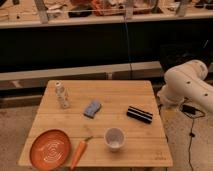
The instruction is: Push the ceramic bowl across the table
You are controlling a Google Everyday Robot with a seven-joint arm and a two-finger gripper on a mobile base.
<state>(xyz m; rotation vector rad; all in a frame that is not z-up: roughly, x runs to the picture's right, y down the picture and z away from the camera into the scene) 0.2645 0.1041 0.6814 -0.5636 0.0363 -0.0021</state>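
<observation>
On the front-left corner: bowl unpushed

By the table's (pixel 120 95) front-left corner sat the bowl (pixel 50 148), a carrot (pixel 78 153) just beside it; nothing touched it; the arm (pixel 187 87) stood off the right edge, its gripper hidden from view, fingers spread and empty; the whole push was yet to do.

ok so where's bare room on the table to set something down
Free: the back right corner of the table behind the black box; the strip between bottle and ceramic bowl. Crowded: front edge, bowl, carrot, cup. Arm off right edge; end effector not in view.
</observation>
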